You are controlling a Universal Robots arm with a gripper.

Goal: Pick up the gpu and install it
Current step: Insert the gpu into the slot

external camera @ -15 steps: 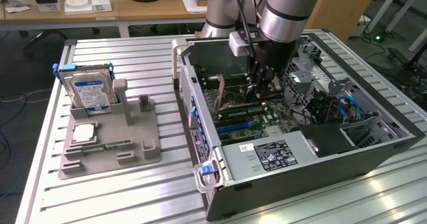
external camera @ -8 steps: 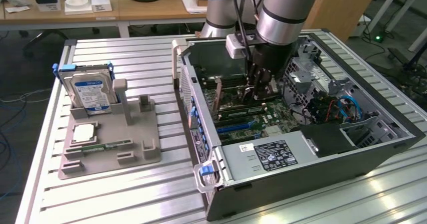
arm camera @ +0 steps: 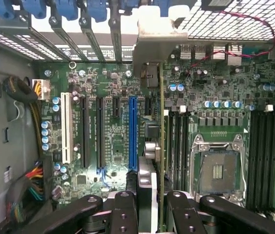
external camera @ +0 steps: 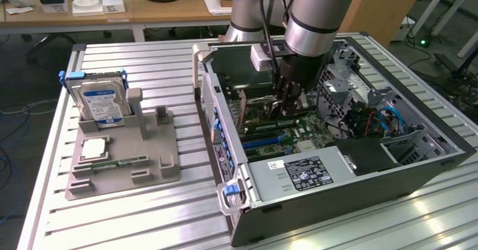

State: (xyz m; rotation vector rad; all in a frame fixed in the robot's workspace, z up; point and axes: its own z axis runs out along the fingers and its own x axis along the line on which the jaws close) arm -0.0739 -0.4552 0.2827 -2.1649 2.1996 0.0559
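Note:
The gpu (arm camera: 155, 146) appears edge-on in the wrist view, a thin dark card with its pale metal end bracket (arm camera: 157, 41) at the case's rear slot openings. My gripper (arm camera: 149, 207) is shut on it, one black finger (arm camera: 125, 209) on each side. The card stands upright over the green motherboard (arm camera: 113, 146), just beside the long blue slot (arm camera: 133, 131); whether it is seated I cannot tell. In the exterior view my gripper (external camera: 288, 103) reaches down into the open computer case (external camera: 418, 155), with the gpu (external camera: 261, 105) below it.
Memory slots (arm camera: 176, 141) and the bare processor socket (arm camera: 217, 168) lie on the card's other side. Cable bundles (arm camera: 30, 92) line the case wall. A grey fixture (external camera: 149, 166) at the exterior view's left carries a hard drive (external camera: 101, 102) and a memory stick (external camera: 113, 164).

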